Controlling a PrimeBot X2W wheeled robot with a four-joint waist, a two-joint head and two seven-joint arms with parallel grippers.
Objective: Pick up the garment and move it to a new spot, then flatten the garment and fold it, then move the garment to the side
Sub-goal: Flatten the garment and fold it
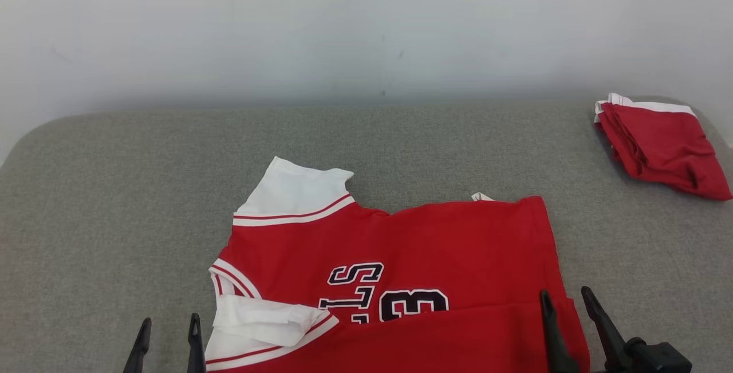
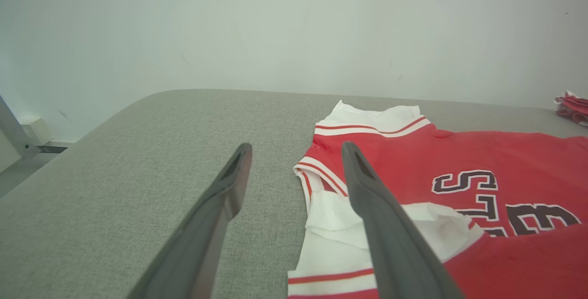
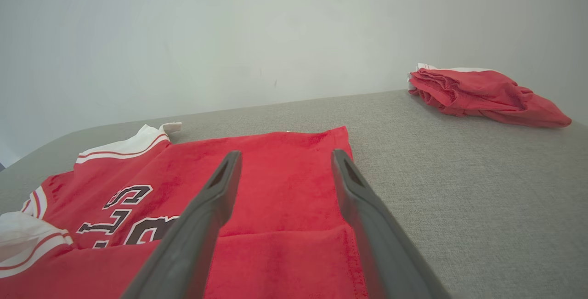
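Jersey, red with white sleeves and dark lettering, lies on grey fabric surface, long axis left-to-right, sleeves leftward. Left claw open, just beside near sleeve; right claw open over near-right folded edge. I judge both arms equally near.

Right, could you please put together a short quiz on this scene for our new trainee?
1. True or false: the right gripper is clamped on the jersey.
2. Where does the folded red pile lie? A) at the far right corner of the table; B) on top of the jersey; C) on the floor.
3. Fill in: the jersey's sleeves are ___ in colour.

Key
1. False: its jaws stand open and grip nothing.
2. A.
3. White.
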